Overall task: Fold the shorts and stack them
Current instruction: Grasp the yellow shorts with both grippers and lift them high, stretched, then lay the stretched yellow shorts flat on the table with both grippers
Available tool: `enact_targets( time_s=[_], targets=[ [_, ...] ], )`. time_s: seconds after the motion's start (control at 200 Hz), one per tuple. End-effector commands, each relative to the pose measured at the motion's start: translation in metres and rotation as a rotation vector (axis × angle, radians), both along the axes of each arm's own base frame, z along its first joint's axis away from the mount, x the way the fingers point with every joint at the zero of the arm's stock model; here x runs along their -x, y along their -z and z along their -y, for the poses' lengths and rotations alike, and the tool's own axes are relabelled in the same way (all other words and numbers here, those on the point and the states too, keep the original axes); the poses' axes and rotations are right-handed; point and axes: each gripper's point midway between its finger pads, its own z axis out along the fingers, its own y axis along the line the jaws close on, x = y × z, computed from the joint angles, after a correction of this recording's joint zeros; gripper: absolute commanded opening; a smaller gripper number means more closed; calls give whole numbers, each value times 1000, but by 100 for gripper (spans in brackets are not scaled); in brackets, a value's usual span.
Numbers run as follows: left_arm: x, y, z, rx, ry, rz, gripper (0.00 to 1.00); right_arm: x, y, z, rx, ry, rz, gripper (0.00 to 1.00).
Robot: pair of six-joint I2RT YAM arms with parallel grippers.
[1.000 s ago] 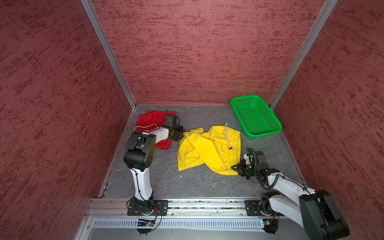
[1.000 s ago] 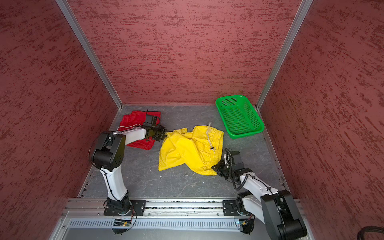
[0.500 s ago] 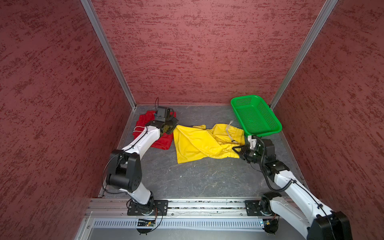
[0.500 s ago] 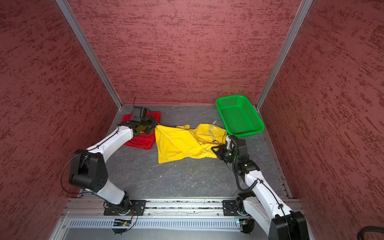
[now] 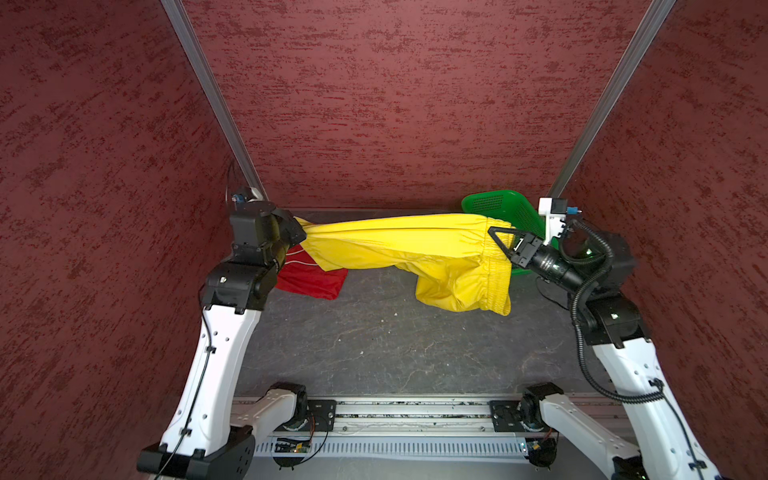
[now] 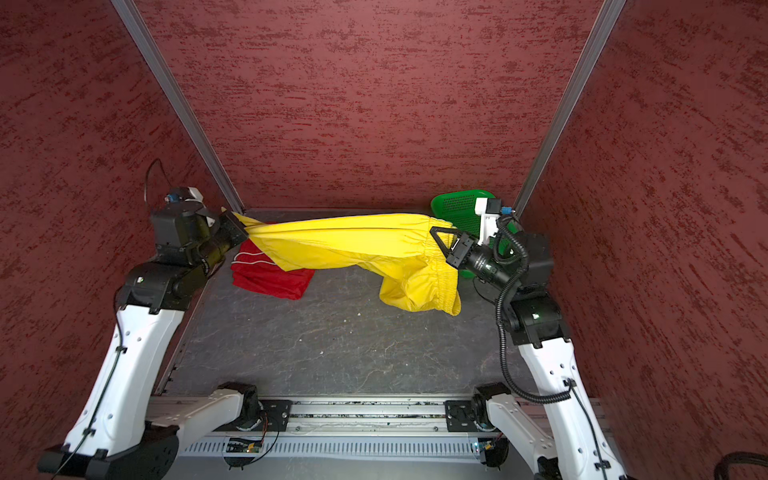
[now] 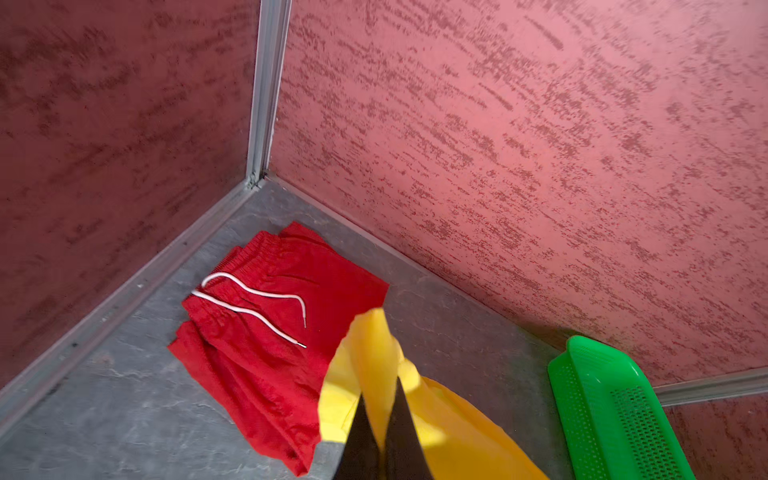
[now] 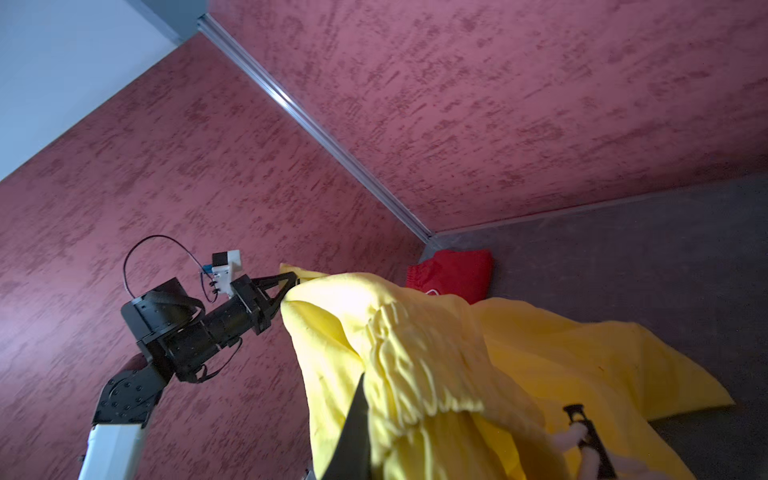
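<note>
Left gripper (image 5: 297, 233) clenched on a bunched end of the yellow shorts (image 5: 399, 245), probably a leg hem; right gripper (image 5: 496, 237) clenched on the gathered waistband (image 5: 496, 276). Cloth strung in the air from one set of fingers to the other, taut along the upper edge, with slack seat and waistband sagging below the right fingers; contact with the floor not determinable. Held so, by judgement, to pull out creases and square the garment before laying it flat for folding. Red shorts (image 5: 316, 278) below and just beyond the left fingers, folded flat on the floor, white drawstring (image 7: 249, 299) loose on top: fold of that pair apparently done, likely base of the stack. Green basket (image 5: 498, 203) behind the right fingers, near the back wall, apparently no part in the task. Grey, veined floor (image 5: 374, 345) beneath the span; mottled red walls (image 5: 395, 104) on three sides, joined by metal corner posts (image 5: 216, 95).
</note>
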Motion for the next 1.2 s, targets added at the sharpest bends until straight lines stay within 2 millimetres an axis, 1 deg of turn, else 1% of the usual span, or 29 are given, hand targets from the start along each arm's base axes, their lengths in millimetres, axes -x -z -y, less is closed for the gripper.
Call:
enact_targets(
  time_s=[0.0,0.08,0.15,0.205,0.261,0.336,0.396,0.501,0.541,0.551,0.566,0.631,0.666,0.686,0.701,0.736,0.787,0.862,0.922,0.927,0.967,0.992,1.012,1.032,1.092,1.097,1.152,1.172,1.197],
  targets=[
    [36,-12,-26,-147,-71,-35,0,23,-24,-6,2,-85,28,0],
    [53,-31,-28,-154,-66,4,0,39,-41,-7,-15,-115,49,0],
    [60,-44,-26,-155,-52,29,0,48,-53,-6,-19,-117,64,0],
    [58,-48,-24,-160,-38,33,0,46,-56,-4,-14,-103,57,0],
    [51,-49,-23,-170,-32,29,0,38,-51,-5,-10,-99,28,0],
    [33,-44,-18,-172,-10,13,0,14,-34,-9,-1,-97,-32,0],
    [11,-37,-11,-166,19,-1,0,-11,-19,-13,6,-89,-75,0],
    [-38,-25,1,-164,68,-30,0,-61,0,-21,36,-81,-109,0],
    [-58,-21,4,-168,80,-44,0,-80,3,-24,49,-81,-114,0],
    [-63,-22,5,-169,84,-41,0,-82,0,-24,52,-79,-104,0],
    [-71,-22,6,-169,90,-41,0,-93,5,-26,58,-77,-115,0],
    [-103,-26,11,-175,109,-30,0,-120,-3,-30,75,-76,-81,0],
    [-119,-34,15,-175,127,-6,0,-131,-11,-32,80,-74,-60,0],
    [-126,-40,16,-175,131,9,0,-145,-7,-34,88,-74,-69,0],
    [-132,-44,16,-176,132,18,0,-150,-12,-35,90,-76,-57,0],
    [-141,-58,16,-177,130,47,0,-159,-23,-39,95,-90,-27,0],
    [-146,-79,17,-165,137,95,0,-165,-40,-42,96,-108,15,0],
    [-132,-120,21,-153,158,208,0,-151,-73,-46,86,-152,104,0],
    [-109,-147,23,-144,172,301,0,-129,-92,-42,94,-150,174,0],
    [-110,-146,23,-144,174,301,0,-127,-93,-42,95,-149,181,0],
    [-89,-157,26,-137,189,360,0,-110,-99,-39,103,-147,217,0],
    [-76,-162,27,-132,196,397,0,-101,-99,-37,104,-143,230,0],
    [-70,-159,28,-126,203,407,0,-93,-98,-35,102,-138,238,0],
    [-57,-162,29,-122,210,439,0,-84,-97,-33,98,-135,247,0],
    [-33,-148,29,-110,218,450,0,-68,-78,-30,77,-140,226,0],
    [-33,-140,29,-109,220,436,0,-68,-73,-30,77,-140,216,0],
    [-18,-113,28,-88,219,386,0,-63,-39,-30,74,-145,143,0],
    [-16,-97,28,-83,219,352,0,-63,-27,-29,72,-144,117,0],
    [-13,-77,27,-74,213,309,0,-64,-4,-30,69,-149,65,0]
  ],
)
